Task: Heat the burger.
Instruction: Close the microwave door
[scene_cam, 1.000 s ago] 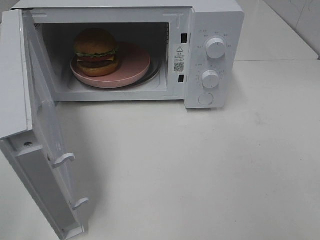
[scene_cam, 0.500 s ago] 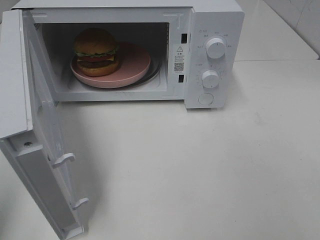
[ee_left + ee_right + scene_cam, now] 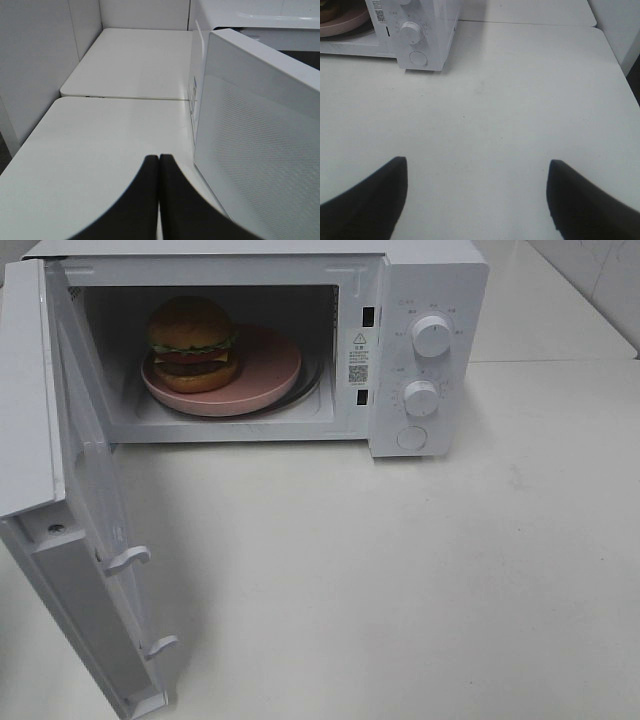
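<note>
No change from the earlier exterior frames: burger (image 3: 192,344) sits on the left part of the pink plate (image 3: 265,375) inside the microwave (image 3: 430,280), and the door (image 3: 85,540) is swung wide open over the tabletop (image 3: 400,570). Left end effector (image 3: 159,165) is clenched, black fingers pressed together with nothing between them, beside the door's outer face. Right end effector (image 3: 476,162) is released, fingers wide apart above the tabletop. Warning-triangle sticker (image 3: 359,355) with QR code on the cavity frame, print unreadable. Markings around the two knobs (image 3: 432,335) are illegible.
</note>
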